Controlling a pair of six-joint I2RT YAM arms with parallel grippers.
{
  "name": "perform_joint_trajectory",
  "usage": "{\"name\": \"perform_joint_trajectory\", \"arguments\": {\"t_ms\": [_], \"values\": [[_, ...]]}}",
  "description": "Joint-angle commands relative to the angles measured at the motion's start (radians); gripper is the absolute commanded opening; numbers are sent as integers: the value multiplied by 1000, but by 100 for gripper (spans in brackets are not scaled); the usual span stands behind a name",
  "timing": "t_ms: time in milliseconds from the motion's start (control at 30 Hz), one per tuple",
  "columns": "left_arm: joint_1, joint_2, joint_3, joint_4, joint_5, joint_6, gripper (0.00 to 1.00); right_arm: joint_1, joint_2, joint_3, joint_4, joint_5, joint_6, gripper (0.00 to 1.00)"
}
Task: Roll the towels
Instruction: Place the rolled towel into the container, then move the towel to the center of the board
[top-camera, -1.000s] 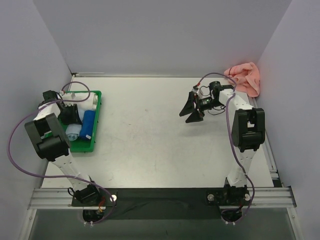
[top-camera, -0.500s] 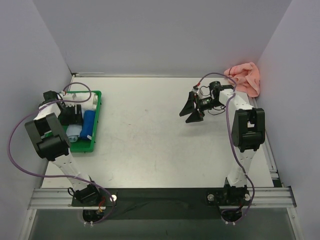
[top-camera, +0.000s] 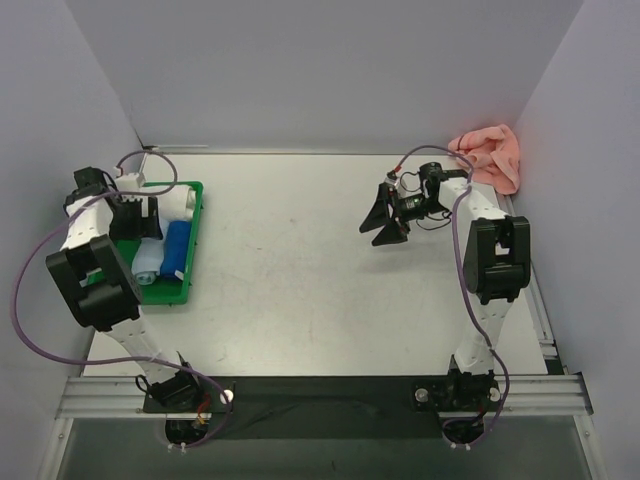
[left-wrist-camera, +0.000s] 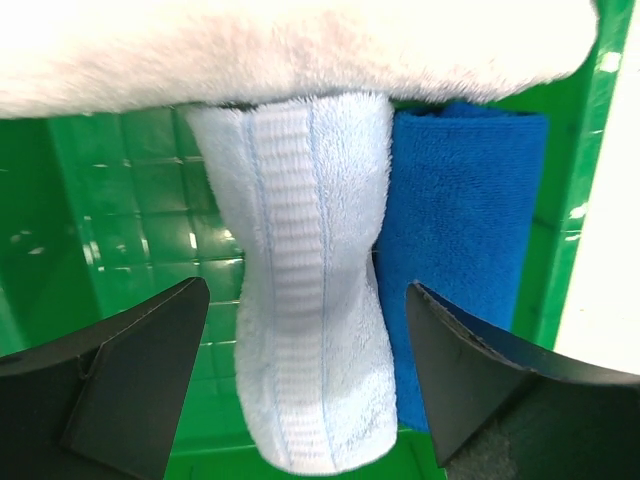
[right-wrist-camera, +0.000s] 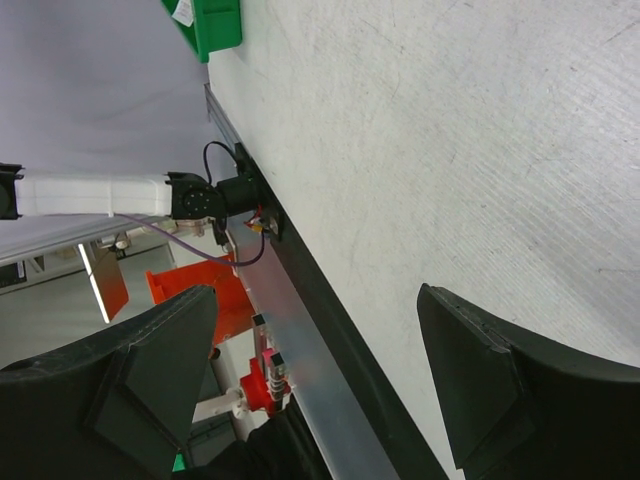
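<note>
1. From the top external view, the green tray (top-camera: 165, 296) is sitting at the left edge of the tabletop (top-camera: 300, 280). It is holding a rolled light blue towel (top-camera: 148, 258), a dark blue roll (top-camera: 176, 250) just beside it, and a white towel (top-camera: 180, 203) across the far end. The left jaws are hanging over the tray's far half, standing apart. The salmon pink towel (top-camera: 490, 155) is lying crumpled in the far right corner, unrolled. The right jaws are hovering near it above bare tabletop, spread wide.
2. In the left wrist view, the left jaws are standing wide apart, gripping nothing. The light blue towel (left-wrist-camera: 310, 290) is lying between them on the tray floor (left-wrist-camera: 130, 200), touching the dark blue roll (left-wrist-camera: 460, 250).
3. In the right wrist view, the right jaws are gaping apart with the tabletop (right-wrist-camera: 480, 150) and its front edge showing between them.
</note>
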Motion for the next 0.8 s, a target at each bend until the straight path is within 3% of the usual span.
{"name": "perform_joint_trajectory", "arguments": {"t_ms": [0,100,133,267,500,600,767], "values": [[2,-74,93,-50,24,4,91,-16,-44,57,-54,21,-30,83],[-36,-132,145,-67,79,29,97,-39,-75,132,-72,182,-94,83],[-64,-152,151,-72,73,74,97,-47,-80,155,-78,306,-114,83],[-228,-301,128,-33,13,156,97,-91,-61,305,-83,628,-195,85],[-417,-363,95,-4,-7,115,97,-139,142,613,-52,1202,-353,89],[-440,-361,81,-4,-2,89,97,-157,221,675,67,1400,-465,91],[-504,-355,65,-9,-10,52,97,-174,374,696,352,1548,-678,92]]}}
